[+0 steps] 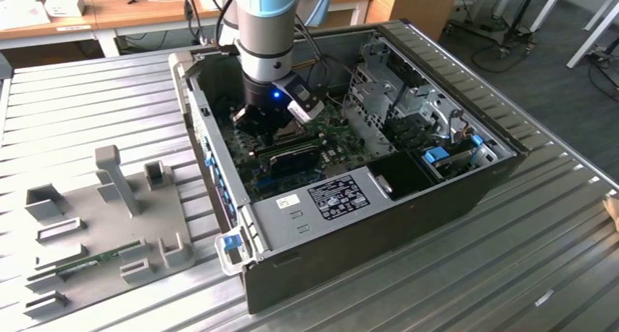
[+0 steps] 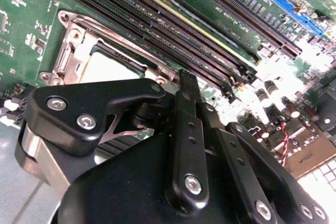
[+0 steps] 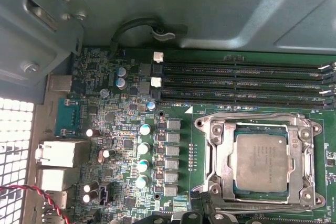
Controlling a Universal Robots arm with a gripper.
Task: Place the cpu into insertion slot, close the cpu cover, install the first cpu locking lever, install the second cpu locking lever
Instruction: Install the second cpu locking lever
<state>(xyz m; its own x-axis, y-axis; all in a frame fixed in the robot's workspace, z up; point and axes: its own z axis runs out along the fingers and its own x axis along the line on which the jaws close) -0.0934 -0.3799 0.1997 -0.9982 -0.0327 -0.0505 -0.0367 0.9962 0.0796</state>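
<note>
1. In the second wrist view, the claw [image 2: 185, 85] body hides much of the cpu [image 2: 107, 66] and the insertion slot [image 2: 79, 51].
2. In the exterior view, the arm covers the insertion slot.
3. In the first wrist view, the picture's edge cuts off the memory slots [image 3: 247, 82].

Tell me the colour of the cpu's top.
Pale silver-beige metal; the cpu shows best in the first wrist view, framed by the silver cpu cover.

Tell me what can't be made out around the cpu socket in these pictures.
- Exterior view: the insertion slot is hidden behind the arm.
- Second wrist view: the gripper body covers part of the cpu.
- First wrist view: the board below the cpu cover frame is cut off.
</note>
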